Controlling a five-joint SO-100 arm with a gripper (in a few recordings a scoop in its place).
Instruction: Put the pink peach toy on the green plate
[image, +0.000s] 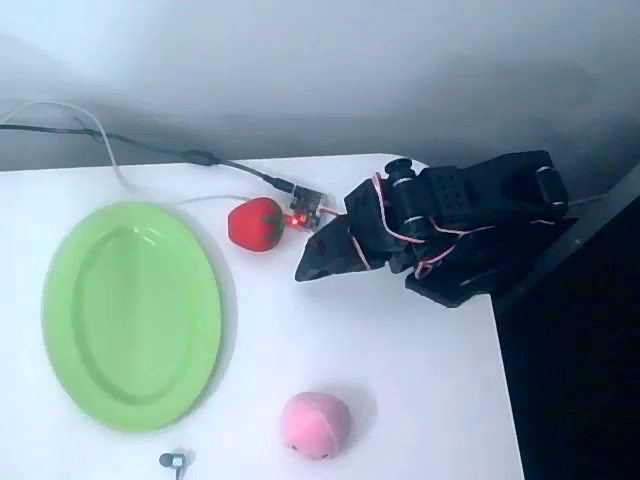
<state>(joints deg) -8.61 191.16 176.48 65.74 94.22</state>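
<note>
My black pincer (308, 268) looked closed, empty, beside red strawberry toy (255, 224) | round pale-pink plush peach toy (316, 425) lay apart | large oval light-green plastic plate (60, 330) bare

Overhead view. Pink peach toy (316, 425): round, pale pink, soft, seam visible, resting on the white table at the near edge, right of the plate, apart from it. Green plate (131, 315): large light-green oval, raised rim, flat, left side.
</note>
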